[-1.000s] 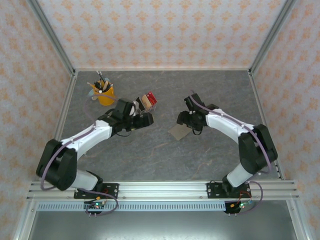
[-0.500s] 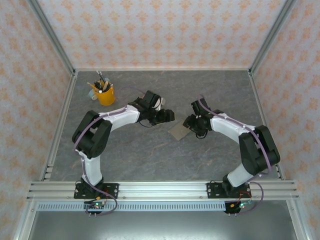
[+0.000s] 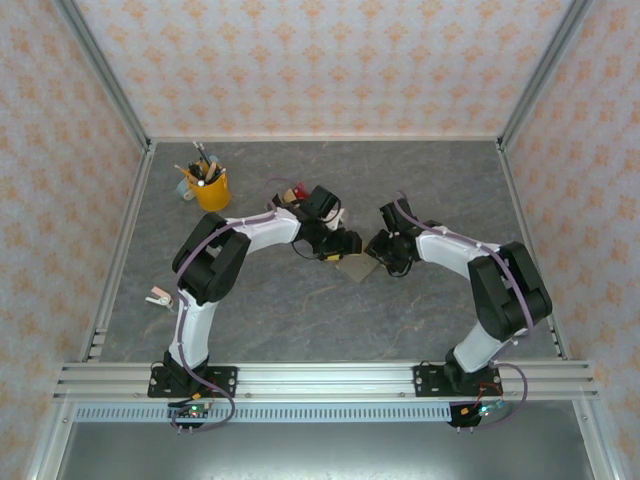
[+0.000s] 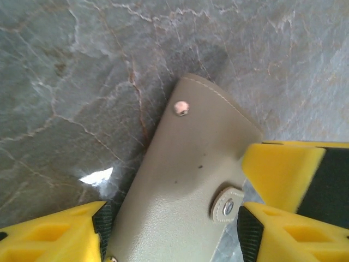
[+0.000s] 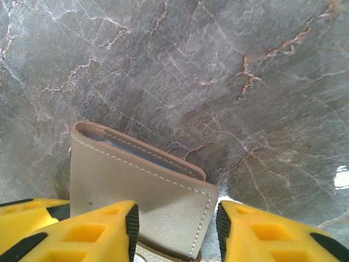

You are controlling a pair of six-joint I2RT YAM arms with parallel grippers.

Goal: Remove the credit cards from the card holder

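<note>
The closed card holder [image 4: 185, 174] lies flat on the worktop [image 5: 229, 65] — snap tab fastened. Left pincer [image 4: 172, 232] and right pincer [image 5: 175, 232] each straddle it, jaws parted, neither clamped.

The card holder [image 3: 356, 266] lies flat and folded shut near the middle of the grey marbled table [image 3: 300, 310], turned at an angle to the table's edges. Its outside [image 4: 185, 180] is grey-tan leather with pale stitching along the rim, a round metal stud on the face and a small riveted tab at one edge. Along one side [image 5: 143, 154] a grey-blue lining shows between the two halves.
</note>
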